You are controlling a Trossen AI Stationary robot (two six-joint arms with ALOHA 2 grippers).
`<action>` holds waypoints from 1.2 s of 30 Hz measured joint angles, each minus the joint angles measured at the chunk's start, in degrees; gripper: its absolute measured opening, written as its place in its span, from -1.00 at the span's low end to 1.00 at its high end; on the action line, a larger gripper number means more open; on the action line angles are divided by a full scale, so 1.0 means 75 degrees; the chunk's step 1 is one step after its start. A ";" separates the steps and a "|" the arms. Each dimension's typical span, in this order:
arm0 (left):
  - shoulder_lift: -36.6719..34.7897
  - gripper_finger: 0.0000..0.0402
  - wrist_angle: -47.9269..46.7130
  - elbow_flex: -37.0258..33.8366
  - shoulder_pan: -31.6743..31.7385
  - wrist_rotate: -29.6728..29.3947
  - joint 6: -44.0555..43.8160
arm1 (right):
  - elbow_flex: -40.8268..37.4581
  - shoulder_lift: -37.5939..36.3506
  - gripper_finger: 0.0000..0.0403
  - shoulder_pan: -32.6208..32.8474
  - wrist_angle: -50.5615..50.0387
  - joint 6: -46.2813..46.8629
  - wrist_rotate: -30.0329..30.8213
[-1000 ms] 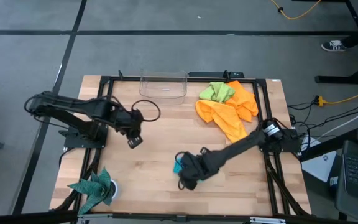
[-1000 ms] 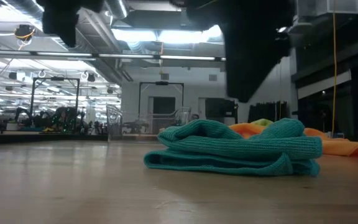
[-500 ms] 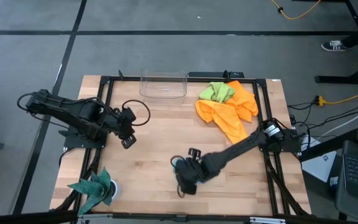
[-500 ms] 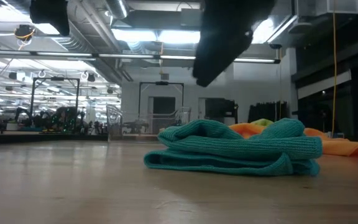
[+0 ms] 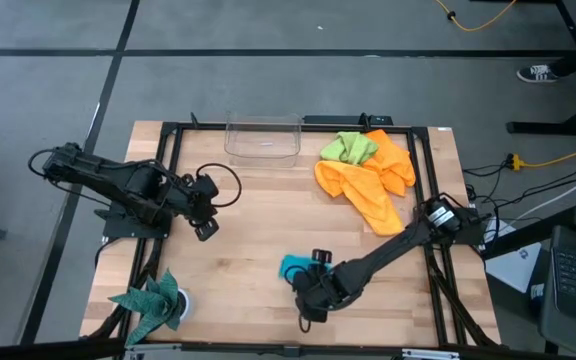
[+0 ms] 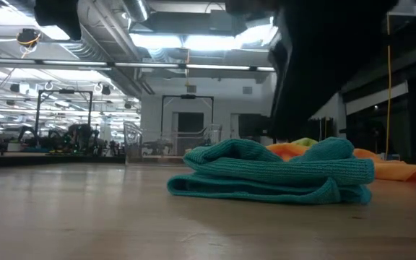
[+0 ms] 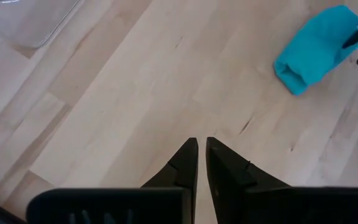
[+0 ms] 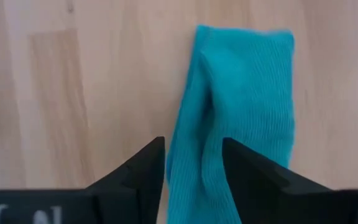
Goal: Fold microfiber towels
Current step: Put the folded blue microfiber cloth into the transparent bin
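Folding of the blue towel [image 5: 294,267] near the table's front looks finished, so the right gripper [image 5: 313,303], jaws apart above it, should next grasp that same towel, while the left gripper [image 5: 204,229] waits clenched.

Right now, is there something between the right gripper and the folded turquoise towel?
Nothing visible. The right gripper hangs open directly over the turquoise towel, with only bare table around it. The left gripper waits far aside.
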 joint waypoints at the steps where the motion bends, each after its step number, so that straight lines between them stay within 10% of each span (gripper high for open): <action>1: 0.0000 -0.87 0.0000 0.0000 -0.0002 0.0000 0.0000 | -0.0061 0.0000 -0.15 -0.0058 0.0067 0.0209 -0.0078; 14: 0.0000 -0.87 0.0003 0.0000 0.0001 -0.0003 0.0002 | -0.1052 -0.0003 0.61 -0.0349 0.1483 0.0279 -0.0181; 36: 0.0000 -0.87 0.0020 0.0000 0.0001 -0.0070 -0.0077 | -0.2623 -0.0085 0.10 -0.0635 0.2348 -0.1277 0.1645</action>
